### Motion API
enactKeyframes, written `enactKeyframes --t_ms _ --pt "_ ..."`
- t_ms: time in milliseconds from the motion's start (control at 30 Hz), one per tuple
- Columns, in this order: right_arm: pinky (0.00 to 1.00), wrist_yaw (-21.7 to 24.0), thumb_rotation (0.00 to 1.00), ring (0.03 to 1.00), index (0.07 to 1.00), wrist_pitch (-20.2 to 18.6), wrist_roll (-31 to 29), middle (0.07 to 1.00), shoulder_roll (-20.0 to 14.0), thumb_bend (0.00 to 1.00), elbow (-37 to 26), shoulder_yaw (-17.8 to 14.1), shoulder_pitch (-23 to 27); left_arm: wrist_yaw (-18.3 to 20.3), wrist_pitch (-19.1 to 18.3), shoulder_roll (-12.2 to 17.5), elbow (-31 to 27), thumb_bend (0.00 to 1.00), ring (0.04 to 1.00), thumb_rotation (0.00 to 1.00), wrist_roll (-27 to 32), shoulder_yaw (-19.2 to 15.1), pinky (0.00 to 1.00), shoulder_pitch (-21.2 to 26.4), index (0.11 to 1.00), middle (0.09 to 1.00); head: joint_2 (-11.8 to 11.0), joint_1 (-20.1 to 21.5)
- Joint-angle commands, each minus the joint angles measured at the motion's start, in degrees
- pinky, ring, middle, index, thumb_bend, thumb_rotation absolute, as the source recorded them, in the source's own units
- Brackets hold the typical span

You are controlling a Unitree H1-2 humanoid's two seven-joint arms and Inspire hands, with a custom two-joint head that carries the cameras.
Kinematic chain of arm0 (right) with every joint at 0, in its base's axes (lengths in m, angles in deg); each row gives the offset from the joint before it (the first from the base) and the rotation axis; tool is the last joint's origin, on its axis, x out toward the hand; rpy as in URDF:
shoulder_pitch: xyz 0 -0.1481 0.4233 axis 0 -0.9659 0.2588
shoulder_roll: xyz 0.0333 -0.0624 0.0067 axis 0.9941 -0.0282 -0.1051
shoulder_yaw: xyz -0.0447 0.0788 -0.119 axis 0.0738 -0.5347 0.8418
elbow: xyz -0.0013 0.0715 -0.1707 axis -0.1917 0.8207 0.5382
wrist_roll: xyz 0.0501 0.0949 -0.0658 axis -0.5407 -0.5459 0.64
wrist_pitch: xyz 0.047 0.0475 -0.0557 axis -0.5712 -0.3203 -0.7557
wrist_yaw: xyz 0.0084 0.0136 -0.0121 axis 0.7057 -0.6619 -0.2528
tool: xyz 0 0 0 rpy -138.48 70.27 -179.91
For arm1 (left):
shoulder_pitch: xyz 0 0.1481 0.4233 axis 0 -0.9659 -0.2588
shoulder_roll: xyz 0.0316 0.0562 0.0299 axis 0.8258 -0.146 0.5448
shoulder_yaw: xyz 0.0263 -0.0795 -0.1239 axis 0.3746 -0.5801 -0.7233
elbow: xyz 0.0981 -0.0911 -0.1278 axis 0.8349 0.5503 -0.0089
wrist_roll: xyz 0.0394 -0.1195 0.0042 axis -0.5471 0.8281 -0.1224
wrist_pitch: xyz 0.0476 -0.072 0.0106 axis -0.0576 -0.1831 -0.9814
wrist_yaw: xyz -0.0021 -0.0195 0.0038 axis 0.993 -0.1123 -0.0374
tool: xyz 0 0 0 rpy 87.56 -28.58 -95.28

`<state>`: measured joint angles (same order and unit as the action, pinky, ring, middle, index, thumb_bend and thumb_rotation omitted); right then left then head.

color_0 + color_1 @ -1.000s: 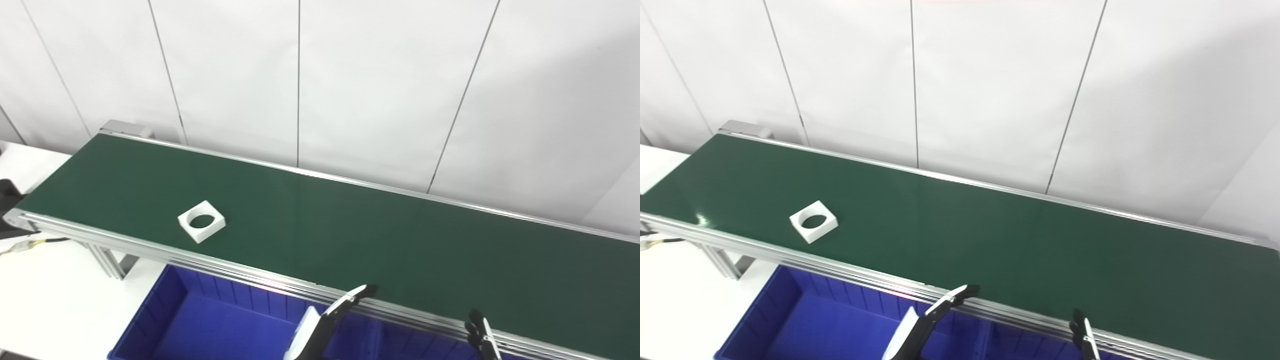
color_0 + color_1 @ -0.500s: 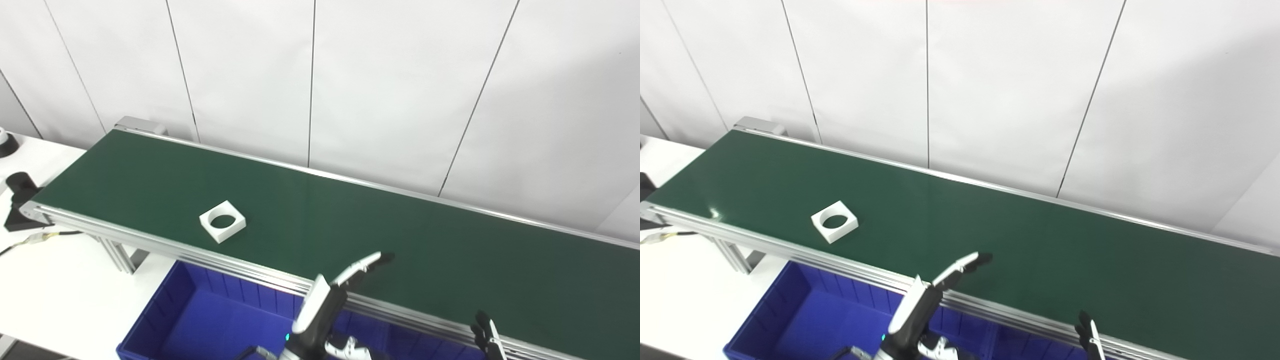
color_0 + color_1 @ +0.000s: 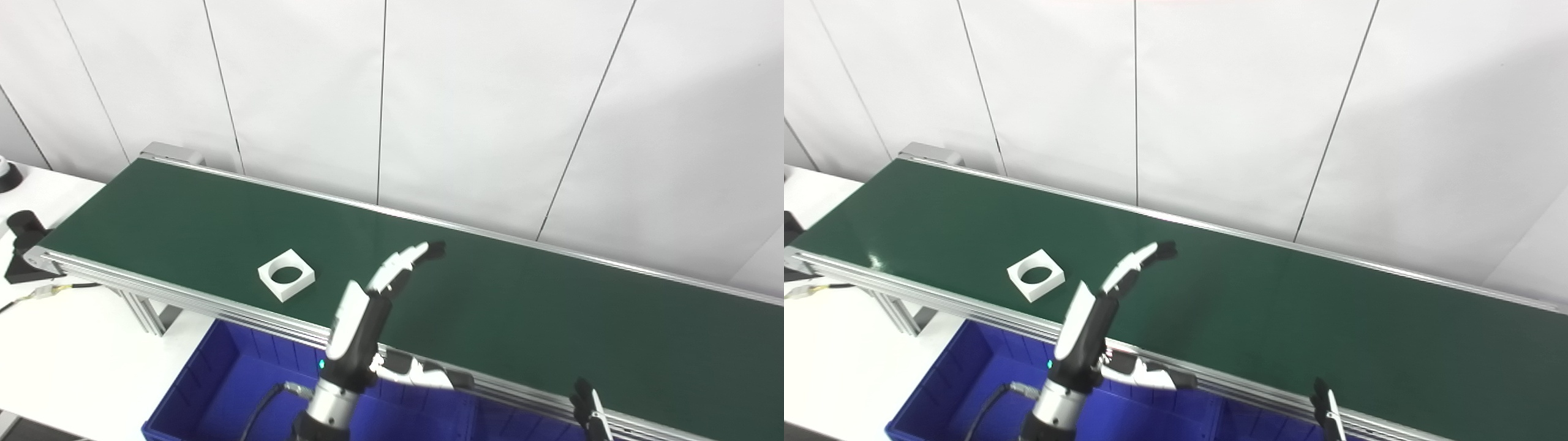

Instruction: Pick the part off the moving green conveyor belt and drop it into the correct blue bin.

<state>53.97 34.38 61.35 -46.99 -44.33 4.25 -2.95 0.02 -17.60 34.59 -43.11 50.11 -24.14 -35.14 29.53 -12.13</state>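
Conveyor belt point(image 3: 520, 306) seen in dark green, plain, edged by silver-grey metal rails point(image 3: 184, 293). Part point(image 3: 286, 283) shown in white, dark green visible through round hole. Bin point(image 3: 208, 392) coloured deep blue. Left hand point(image 3: 367, 306) made up of white shell panels over black, fingertips point(image 3: 436, 248) capped in black. Right hand point(image 3: 589, 409) seen as black with white strip. Wall point(image 3: 478, 110) panelled in white, crossed by thin dark seams. Table point(image 3: 67, 355) shown in white.

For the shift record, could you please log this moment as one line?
left hand: open, raised over belt | white square part: on green belt, untouched | right hand: low, state unclear | blue bin: below
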Motion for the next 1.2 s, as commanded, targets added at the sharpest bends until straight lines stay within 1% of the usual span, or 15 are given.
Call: enactKeyframes --t_ms 0,133,200,267,367,467,567,700,800,900,967,1033,1100,1167 --pt "0.96 0.3 1.00 0.967 1.000 3.0 -0.1 0.987 0.3 1.00 -1.9 -0.4 0.1 0.4 -1.1 -0.1 -2.5 0.94 0.885 0.36 -0.9 -1.5 0.88 2.6 0.872 0.855 0.0 0.2" --pt "0.96 0.2 1.00 0.966 1.000 3.0 0.2 0.988 0.7 1.00 -1.9 -0.4 0.1 1.8 -3.9 0.8 -3.2 0.96 0.902 0.36 -2.2 -4.3 0.87 4.6 0.887 0.881 -0.1 0.5" --pt "0.96 0.5 1.00 0.968 1.000 3.0 0.0 0.987 0.9 1.00 -2.0 -0.4 0.1 1.6 -5.2 1.8 -3.0 0.97 0.887 0.37 -5.9 -5.3 0.81 5.8 0.895 0.889 -0.1 0.6" --pt "0.96 0.8 1.00 0.971 1.000 3.0 -0.1 0.989 1.0 1.00 -1.9 -0.5 0.2 2.0 -6.6 2.8 -2.7 0.99 0.893 0.35 -8.0 -6.2 0.83 7.0 0.903 0.902 -0.1 0.7" --pt "0.96 0.6 1.00 0.969 1.000 3.0 0.4 0.988 1.0 1.00 -1.8 -0.5 0.3 1.8 -8.0 3.6 -1.6 1.00 0.899 0.33 -9.7 -6.7 0.87 8.3 0.914 0.913 -0.2 0.7" --pt "0.96 1.1 1.00 0.970 1.000 3.0 0.1 0.988 1.1 1.00 -1.7 -0.6 0.4 0.8 -9.3 4.1 0.4 1.00 0.900 0.32 -11.0 -7.3 0.89 9.7 0.912 0.913 -0.1 0.8" --pt "0.96 1.1 1.00 0.970 1.000 3.0 0.3 0.990 1.1 1.00 -1.7 -0.5 0.4 -0.5 -10.6 4.0 2.7 1.00 0.890 0.35 -11.3 -8.4 0.85 11.0 0.905 0.904 -0.1 0.9" --pt "0.96 1.1 1.00 0.970 1.000 3.0 0.5 0.993 1.2 1.00 -1.7 -0.4 0.4 -3.1 -11.5 4.2 7.1 1.00 0.894 0.35 -11.3 -9.6 0.86 13.0 0.910 0.907 -0.3 1.1" --pt "0.95 1.0 1.00 0.969 1.000 3.0 0.7 0.991 1.2 1.00 -1.9 -0.3 0.4 -5.2 -13.2 4.3 10.2 0.98 0.906 0.31 -12.3 -10.1 0.88 14.2 0.924 0.912 -0.2 1.3" --pt "0.96 1.3 1.00 0.970 1.000 3.0 0.5 0.994 1.2 1.00 -1.9 -0.2 0.4 -6.8 -15.2 4.0 12.5 0.99 0.901 0.28 -11.9 -10.8 0.86 15.3 0.922 0.907 -0.1 1.4" --pt "0.95 1.3 1.00 0.965 1.000 3.0 0.7 0.999 1.2 1.00 -1.8 0.0 0.5 -7.6 -16.5 3.7 13.8 1.00 0.870 0.27 -11.3 -11.2 0.70 16.0 0.917 0.905 -0.2 1.4" --pt "0.94 1.3 1.00 0.963 1.000 3.0 0.8 1.000 1.2 1.00 -1.7 0.3 0.6 -8.3 -17.9 3.6 15.4 1.00 0.865 0.29 -11.1 -11.4 0.68 16.6 0.918 0.905 -0.3 1.5" --pt "0.93 1.3 1.00 0.961 1.000 3.0 0.8 0.998 1.2 1.00 -1.8 0.4 0.6 -8.6 -18.8 3.5 16.8 1.00 0.874 0.30 -10.4 -11.5 0.69 17.1 0.918 0.908 -0.3 1.7" --pt "0.93 1.3 1.00 0.961 1.000 3.0 0.8 0.997 1.3 1.00 -2.0 0.4 0.5 -9.2 -18.8 3.5 18.3 1.00 0.897 0.29 -9.6 -11.7 0.75 17.4 0.924 0.917 -0.3 1.7"
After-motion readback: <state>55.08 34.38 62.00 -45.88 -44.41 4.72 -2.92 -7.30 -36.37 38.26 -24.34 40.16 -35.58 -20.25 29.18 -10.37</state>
